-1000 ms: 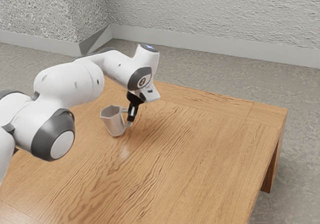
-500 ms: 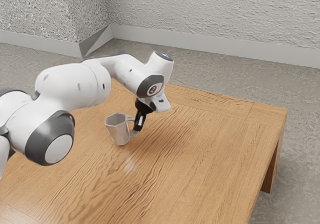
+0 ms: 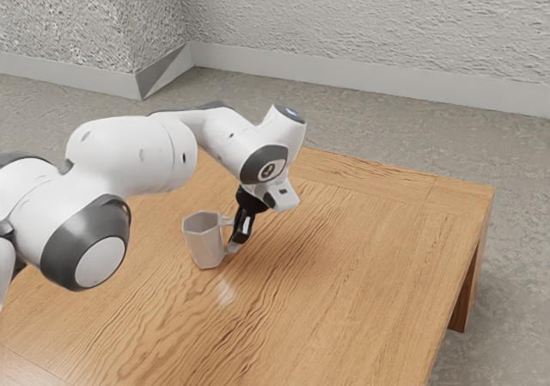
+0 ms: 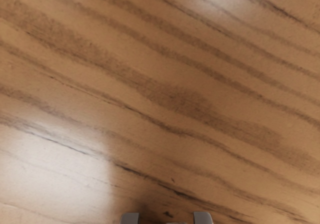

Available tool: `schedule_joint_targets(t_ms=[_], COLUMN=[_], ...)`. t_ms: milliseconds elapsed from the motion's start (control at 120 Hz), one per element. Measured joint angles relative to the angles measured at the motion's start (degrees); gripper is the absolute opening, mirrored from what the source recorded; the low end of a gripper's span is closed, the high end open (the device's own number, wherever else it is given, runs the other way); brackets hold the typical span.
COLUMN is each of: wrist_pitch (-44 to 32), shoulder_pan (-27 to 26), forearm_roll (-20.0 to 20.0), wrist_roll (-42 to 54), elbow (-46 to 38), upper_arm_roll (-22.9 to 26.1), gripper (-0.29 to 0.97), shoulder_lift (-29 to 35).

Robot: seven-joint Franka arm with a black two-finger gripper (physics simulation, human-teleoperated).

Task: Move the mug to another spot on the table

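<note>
Exterior view: gripper closed down narrow, fingers pinching the handle of the grey mug. Mug upright, low over the table; contact with the surface unclear. It sits toward the edge on the exterior view's left, well apart from the right edge.
Wrist view: wood grain beneath the hand.

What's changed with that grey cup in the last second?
The gripper, shut on the mug by its handle, carried it nearer the camera and slightly toward the exterior view's right, bringing it from tilted to nearly upright. The hold and the table stayed as they were.
</note>
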State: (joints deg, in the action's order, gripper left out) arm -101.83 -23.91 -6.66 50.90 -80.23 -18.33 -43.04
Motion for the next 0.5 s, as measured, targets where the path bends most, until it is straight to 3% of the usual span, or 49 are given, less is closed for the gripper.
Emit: schedule_joint_targets(t_ms=[342,500], wrist_pitch=[-0.8,-1.3], shoulder_pan=[-0.2,-0.2], forearm_roll=[0.1,0.3], wrist_roll=[-1.8,-2.3], elbow=[-0.2,-0.5], upper_arm_roll=[0.4,0.6], gripper=[0.02,0.21], shoulder_lift=[-0.3,-0.3])
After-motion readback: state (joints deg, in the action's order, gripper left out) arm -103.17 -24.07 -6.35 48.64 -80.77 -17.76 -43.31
